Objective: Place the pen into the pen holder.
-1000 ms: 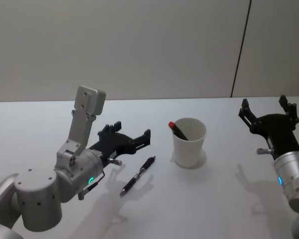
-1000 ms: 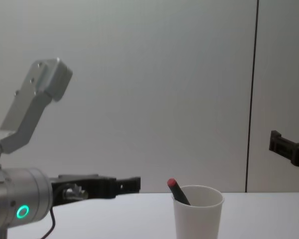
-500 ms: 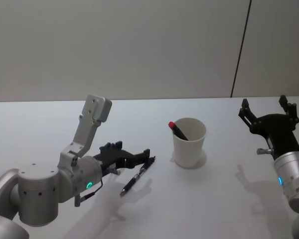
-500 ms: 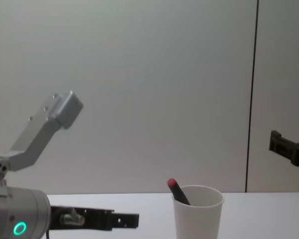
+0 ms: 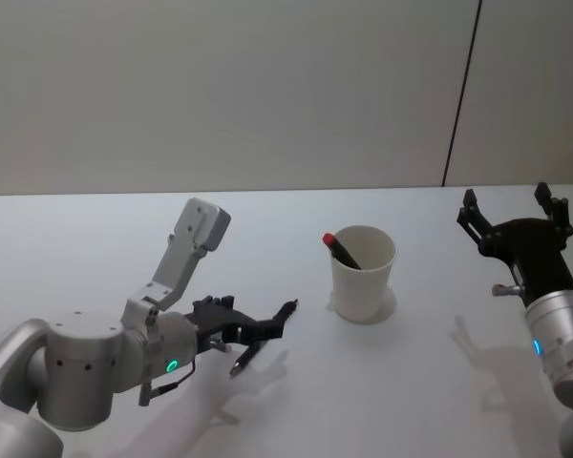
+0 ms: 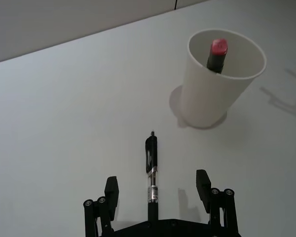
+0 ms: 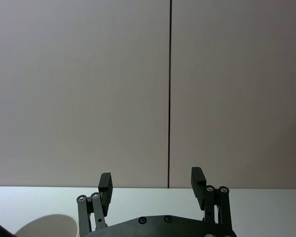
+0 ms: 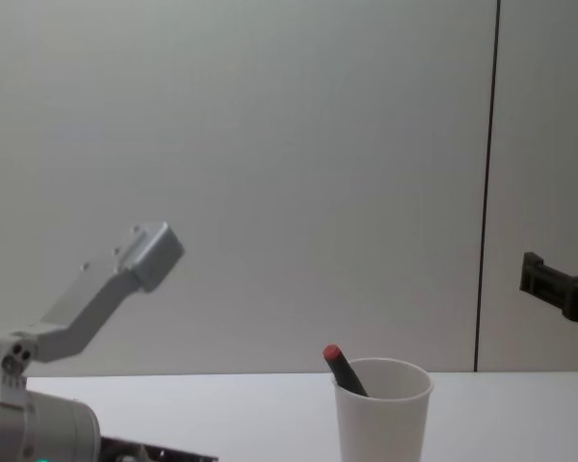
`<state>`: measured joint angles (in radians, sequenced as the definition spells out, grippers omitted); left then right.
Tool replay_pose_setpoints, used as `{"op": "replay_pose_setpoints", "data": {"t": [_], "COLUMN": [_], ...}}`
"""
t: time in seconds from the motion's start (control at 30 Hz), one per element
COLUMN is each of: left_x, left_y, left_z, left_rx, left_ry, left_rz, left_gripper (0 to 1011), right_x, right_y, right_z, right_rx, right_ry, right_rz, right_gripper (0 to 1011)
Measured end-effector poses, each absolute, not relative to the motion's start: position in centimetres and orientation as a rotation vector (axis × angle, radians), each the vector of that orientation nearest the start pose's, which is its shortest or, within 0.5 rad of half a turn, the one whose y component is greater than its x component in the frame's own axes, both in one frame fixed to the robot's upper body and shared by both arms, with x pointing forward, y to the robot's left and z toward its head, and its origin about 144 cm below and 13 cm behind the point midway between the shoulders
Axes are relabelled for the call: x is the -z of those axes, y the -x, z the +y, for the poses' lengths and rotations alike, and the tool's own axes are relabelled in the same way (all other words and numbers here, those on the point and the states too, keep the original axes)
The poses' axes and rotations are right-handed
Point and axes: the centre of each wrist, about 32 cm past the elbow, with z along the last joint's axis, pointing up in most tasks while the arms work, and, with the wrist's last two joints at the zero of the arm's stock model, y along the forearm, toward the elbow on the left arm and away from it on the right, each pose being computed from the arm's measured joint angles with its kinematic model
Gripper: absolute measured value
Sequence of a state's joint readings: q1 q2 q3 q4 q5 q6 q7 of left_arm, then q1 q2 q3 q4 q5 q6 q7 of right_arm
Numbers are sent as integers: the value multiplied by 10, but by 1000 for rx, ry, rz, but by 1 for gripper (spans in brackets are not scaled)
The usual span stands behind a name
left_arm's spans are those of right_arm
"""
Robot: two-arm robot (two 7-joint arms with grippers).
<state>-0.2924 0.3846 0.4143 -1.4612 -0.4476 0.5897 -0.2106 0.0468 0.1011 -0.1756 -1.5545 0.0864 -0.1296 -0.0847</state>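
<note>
Straddling the pen (image 6: 151, 168), left pincer (image 6: 157, 183) agape

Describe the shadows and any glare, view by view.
Head view: soft, pale shadows of the open left gripper and open right gripper lie on the white table, nearer the robot. Left wrist view: the white paper cup casts a faint shadow at its base; no glare hides the black, clear-barrelled pen.

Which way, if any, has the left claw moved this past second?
Yes. The left claw sank to the pen, lower against the pen holder.
</note>
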Motion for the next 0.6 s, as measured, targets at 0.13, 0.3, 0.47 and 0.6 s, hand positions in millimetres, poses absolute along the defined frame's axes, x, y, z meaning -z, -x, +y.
{"op": "replay_pose_setpoints", "data": {"t": [0.13, 0.3, 0.47, 0.6], "left_x": [-1175, -1171, -1166, -1163], "left_y": [-520, -521, -521, -522], "left_z": [231, 230, 230, 231], "left_rx": [-997, -994, -994, -994], "left_ry": [-501, -546, -578, -600], "left_rz": [387, 390, 397, 400], "left_gripper": [1003, 1003, 1003, 1003], "right_x": [-1149, -1149, -1149, -1149], "right_y": [-468, -468, -468, -468], "right_z": [-201, -201, -201, -201], "right_rx": [1478, 1478, 1478, 1478], "right_ry": [-109, -109, -109, -109], "right_rz": [-113, -114, -114, -113], "right_gripper": [1002, 1002, 1002, 1002]}}
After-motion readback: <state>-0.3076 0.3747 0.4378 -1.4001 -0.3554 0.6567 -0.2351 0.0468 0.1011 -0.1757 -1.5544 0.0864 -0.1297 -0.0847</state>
